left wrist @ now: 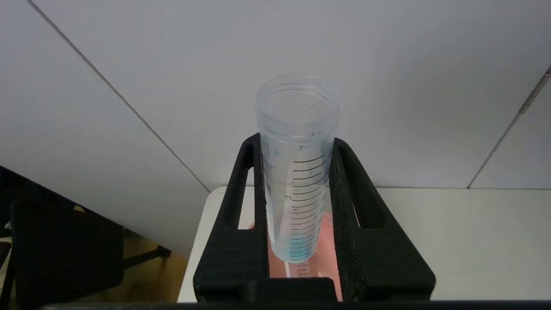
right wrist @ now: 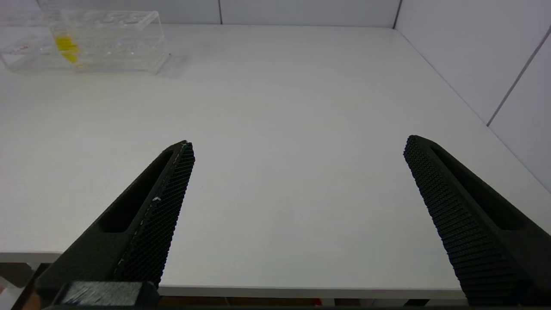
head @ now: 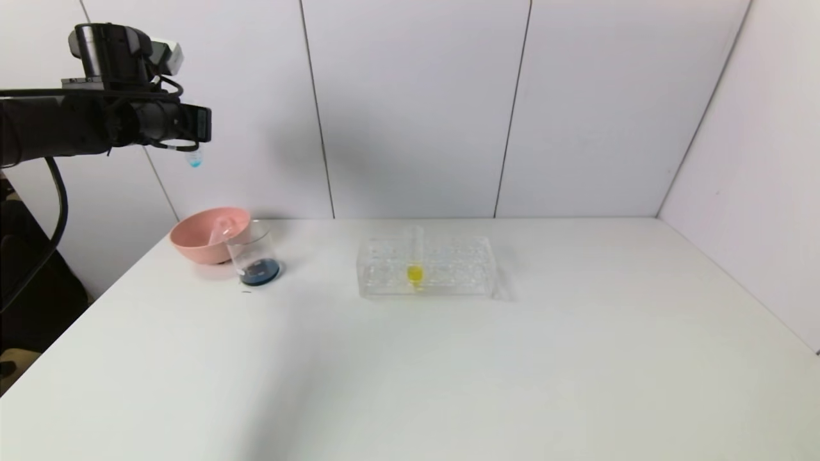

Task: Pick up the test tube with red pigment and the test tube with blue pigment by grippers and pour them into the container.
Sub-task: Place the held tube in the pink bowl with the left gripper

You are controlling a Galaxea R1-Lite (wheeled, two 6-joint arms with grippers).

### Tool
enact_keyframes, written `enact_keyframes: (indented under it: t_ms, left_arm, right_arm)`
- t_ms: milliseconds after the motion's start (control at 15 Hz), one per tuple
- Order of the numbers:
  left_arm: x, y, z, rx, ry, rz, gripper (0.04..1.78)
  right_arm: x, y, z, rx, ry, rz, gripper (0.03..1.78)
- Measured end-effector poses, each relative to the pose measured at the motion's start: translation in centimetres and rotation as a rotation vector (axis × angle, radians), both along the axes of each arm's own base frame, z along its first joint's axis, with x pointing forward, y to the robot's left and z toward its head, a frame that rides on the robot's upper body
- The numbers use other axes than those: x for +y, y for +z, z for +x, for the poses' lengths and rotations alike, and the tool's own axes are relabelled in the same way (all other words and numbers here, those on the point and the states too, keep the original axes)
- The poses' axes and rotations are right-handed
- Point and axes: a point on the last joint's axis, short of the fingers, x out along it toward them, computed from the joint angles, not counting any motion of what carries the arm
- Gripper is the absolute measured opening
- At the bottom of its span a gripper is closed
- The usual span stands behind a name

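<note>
My left gripper (head: 200, 128) is raised high above the table's far left and is shut on the test tube with blue pigment (left wrist: 297, 181). The tube stands upright and is nearly empty, with a blue trace at its bottom tip (head: 194, 158). The container (head: 255, 256), a clear beaker, stands on the table below it with dark blue liquid at its bottom. No red liquid shows anywhere. A clear empty tube (head: 221, 230) leans in the pink bowl (head: 200, 243). My right gripper (right wrist: 299, 146) is open and empty over the table's near right edge.
A clear plastic rack (head: 448, 266) stands at mid-table and holds a tube with yellow liquid (head: 415, 272); it also shows in the right wrist view (right wrist: 120, 43). The pink bowl touches the beaker's left side. White walls close the back and the right.
</note>
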Motion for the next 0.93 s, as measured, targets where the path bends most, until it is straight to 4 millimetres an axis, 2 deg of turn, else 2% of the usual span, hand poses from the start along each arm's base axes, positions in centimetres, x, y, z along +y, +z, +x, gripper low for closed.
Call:
enact_keyframes:
  t_ms: [333,733,933]
  left_arm:
    - [1.1,-4.4,1.5,0.000,0.042,-0.124,0.44]
    - [2.4,-10.4,3.9,0.001,0.066,-0.138,0.44]
    - [2.5,-12.4,4.5,0.046,0.069,-0.142,0.44]
  right_arm:
    - [0.0,0.0,0.0,0.000,0.000,0.000,1.77]
    - [0.0,0.0,0.0,0.000,0.000,0.000,1.77]
    - [0.0,0.0,0.0,0.000,0.000,0.000,1.77]
